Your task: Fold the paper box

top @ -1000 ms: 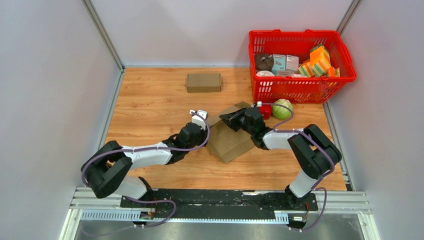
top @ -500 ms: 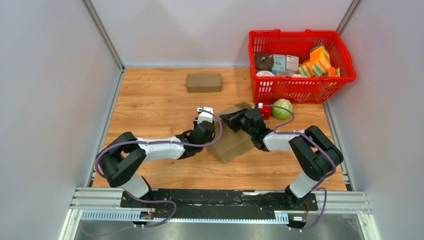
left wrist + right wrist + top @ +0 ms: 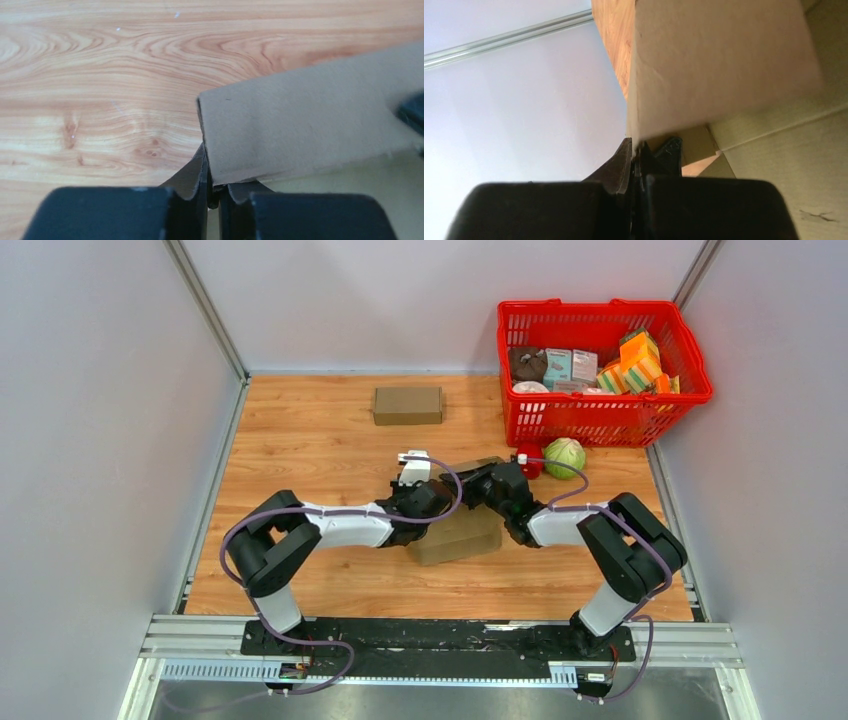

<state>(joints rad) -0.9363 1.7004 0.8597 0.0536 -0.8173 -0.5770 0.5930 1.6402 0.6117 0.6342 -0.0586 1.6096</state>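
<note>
A brown paper box (image 3: 455, 537) lies on the wooden table (image 3: 300, 440) between my two arms, partly raised. My left gripper (image 3: 436, 498) is shut on a cardboard flap of it; in the left wrist view the flap (image 3: 310, 130) sits pinched between the fingertips (image 3: 212, 187). My right gripper (image 3: 478, 480) is shut on another edge of the same box; in the right wrist view the cardboard panel (image 3: 719, 65) rises from the closed gripper (image 3: 638, 150). The two grippers nearly meet over the box's top.
A second, closed brown box (image 3: 407, 405) lies at the back of the table. A red basket (image 3: 600, 420) with several packaged items stands back right. A green cabbage (image 3: 565, 457) and a small red object (image 3: 529, 462) lie before it.
My left gripper has moved right to the box and closed on its flap. The box has been turned a little. The right gripper kept its hold.
</note>
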